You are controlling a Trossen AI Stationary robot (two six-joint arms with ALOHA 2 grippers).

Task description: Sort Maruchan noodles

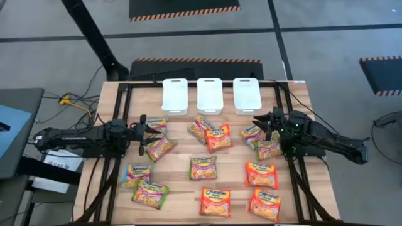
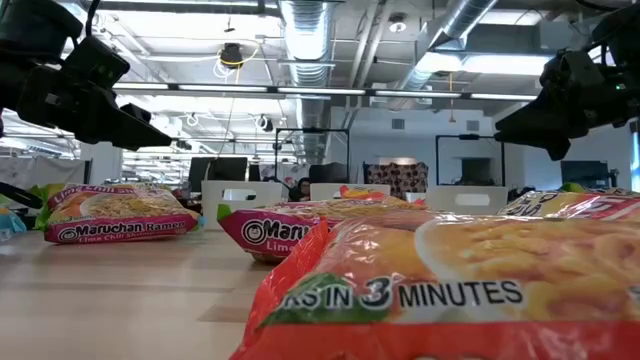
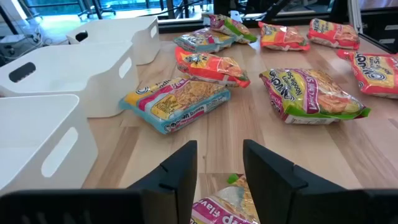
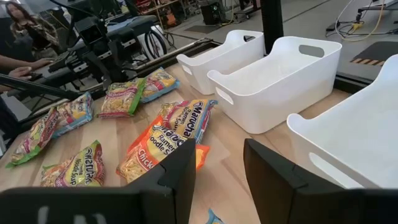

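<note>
You had both arms poised above packets with nothing yet picked. Nearest your left gripper [image 3: 217, 171], its fingers stood parted and empty, and a green-edged packet [image 3: 225, 205] lay directly beneath them; that looked the sensible first pick, and you needed to come straight down and close across its flat middle, since the glossy wrap would likely slip from a corner pinch. Just beyond it lay the pale yellow-blue packet [image 3: 176, 103], close to the white trays [image 3: 74, 68], an easy second. Your right gripper [image 4: 219, 168] was likewise partly open and held nothing, hanging over the table with an orange-red packet [image 4: 163, 140] just ahead. The remaining Maruchan noodles [image 1: 203, 167] were scattered over the table's middle and its edge opposite the trays, several overlapping, so you did well to take top packets first. All three trays [image 1: 210, 94] stood empty, so you had to fix one colour per tray before the first drop
</note>
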